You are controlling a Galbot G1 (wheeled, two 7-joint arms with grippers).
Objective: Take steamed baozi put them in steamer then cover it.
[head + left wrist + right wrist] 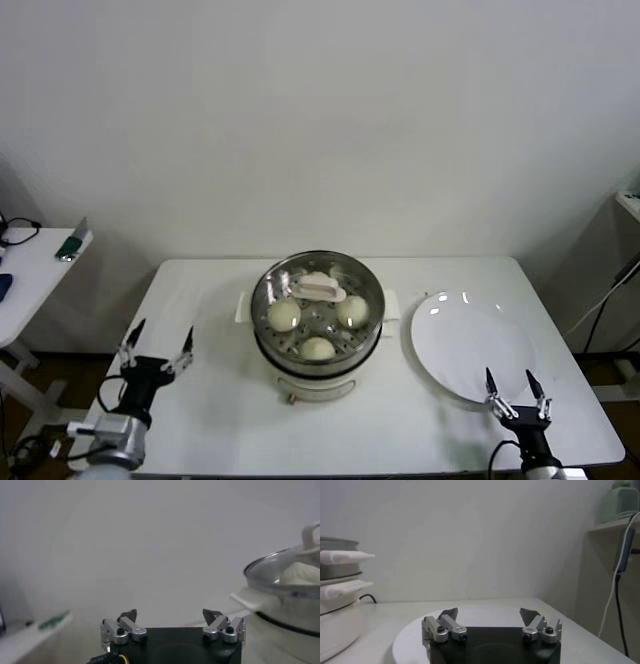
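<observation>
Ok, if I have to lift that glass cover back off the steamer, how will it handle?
The cover looks like rigid glass with a metal rim, so probably heavy for its size and breakable if dropped. Its raised oblong handle seems the only sensible grip; smooth, so possibly slippery. Held there, it may tilt. Both grippers, left and right, sit open, away from it.

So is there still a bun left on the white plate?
No, the plate is bare in the head view; the buns sit in the steamer under the lid.
</observation>
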